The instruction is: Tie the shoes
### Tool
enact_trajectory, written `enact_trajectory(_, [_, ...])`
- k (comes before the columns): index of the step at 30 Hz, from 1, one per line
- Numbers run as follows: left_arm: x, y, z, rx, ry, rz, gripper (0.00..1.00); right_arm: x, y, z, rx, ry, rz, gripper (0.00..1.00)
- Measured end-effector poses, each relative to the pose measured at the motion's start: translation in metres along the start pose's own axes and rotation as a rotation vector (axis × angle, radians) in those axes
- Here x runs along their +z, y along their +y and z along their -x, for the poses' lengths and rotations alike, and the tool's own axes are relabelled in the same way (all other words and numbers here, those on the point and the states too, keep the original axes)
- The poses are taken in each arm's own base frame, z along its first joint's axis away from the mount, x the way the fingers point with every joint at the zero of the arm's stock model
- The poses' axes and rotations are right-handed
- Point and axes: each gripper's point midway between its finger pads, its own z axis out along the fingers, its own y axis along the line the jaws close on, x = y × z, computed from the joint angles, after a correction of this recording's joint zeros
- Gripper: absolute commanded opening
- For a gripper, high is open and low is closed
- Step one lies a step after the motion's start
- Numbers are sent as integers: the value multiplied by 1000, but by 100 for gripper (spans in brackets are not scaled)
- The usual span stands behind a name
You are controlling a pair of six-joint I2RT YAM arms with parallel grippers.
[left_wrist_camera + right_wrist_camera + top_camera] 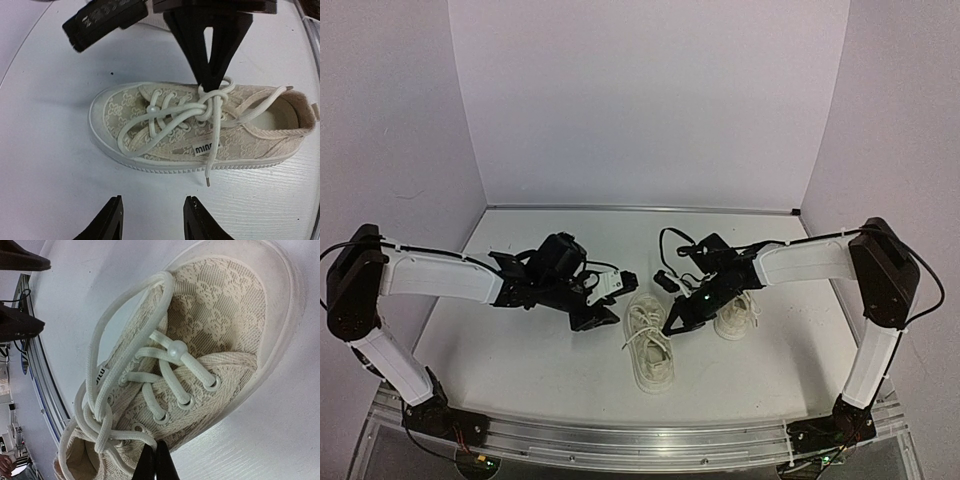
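Observation:
One cream lace-patterned shoe (648, 350) lies in the middle of the table, its white laces crossed in a loose knot (216, 95) with a loop (145, 132) over the toe. The second shoe (738, 316) sits to its right, partly behind the right arm. My right gripper (676, 322) reaches down onto the middle shoe (220, 315). Its fingers (161, 465) are shut on a lace strand (127, 436) by the knot, and they also show in the left wrist view (214, 86). My left gripper (152, 220) is open and empty, just left of this shoe (150, 107).
White walls close in the back and both sides of the table (520, 350). An aluminium rail (640, 440) runs along the near edge. A loose lace end (207, 170) hangs over the shoe's side towards my left gripper.

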Motion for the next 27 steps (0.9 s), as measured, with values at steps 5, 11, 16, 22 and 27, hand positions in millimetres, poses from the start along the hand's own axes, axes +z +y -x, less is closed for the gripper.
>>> enact_trajectory(5, [-3,-18,27,110,-113,-53,42,0,0,0,3,0,0,0])
enact_trajectory(11, [3,-66,54,293,-174,-146,40,0,0,0,4,0,0,0])
enact_trajectory(16, [27,-79,56,363,-138,-175,43,0,0,0,7,0,0,0])
enact_trajectory(22, [39,-81,44,390,-88,-171,37,0,0,0,9,0,0,0])
enact_trajectory(27, [39,-81,46,405,-89,-163,13,0,0,0,10,0,1,0])
